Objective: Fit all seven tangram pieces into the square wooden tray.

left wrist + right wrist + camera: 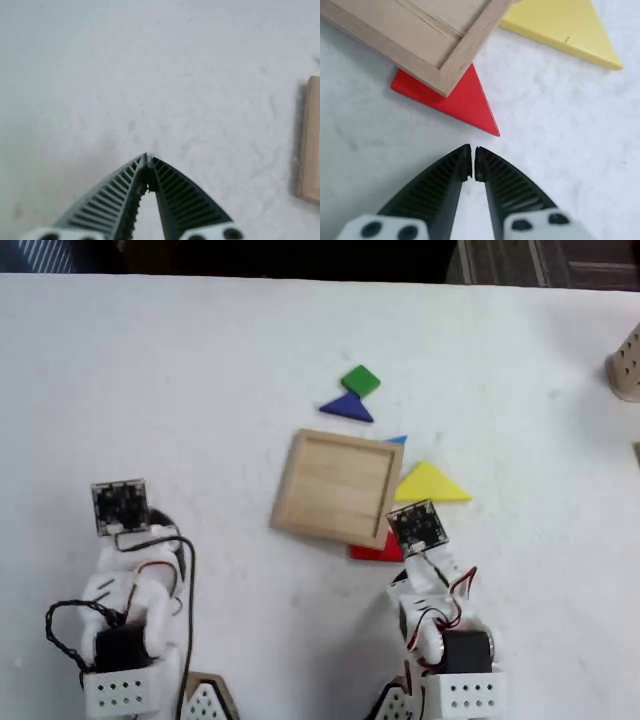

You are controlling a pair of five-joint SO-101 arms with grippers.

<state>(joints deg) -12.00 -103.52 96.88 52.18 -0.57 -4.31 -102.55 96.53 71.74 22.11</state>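
1. Red triangle [465, 102] is found partly beneath the wooden tray [465, 52] at its near corner, its free tip just ahead of the right hand [472, 162].
2. Right hand, pressed together, is judged nearer.
3. Left hand [146, 162], also pressed together, is held well apart from the tray.

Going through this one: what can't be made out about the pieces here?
Red triangle: right wrist view, partly hidden under the corner of the tray.
Light blue piece: high view, just a tip shows past the tray; shape unclear.
The tray itself: left wrist view, cut off by the picture's edge.
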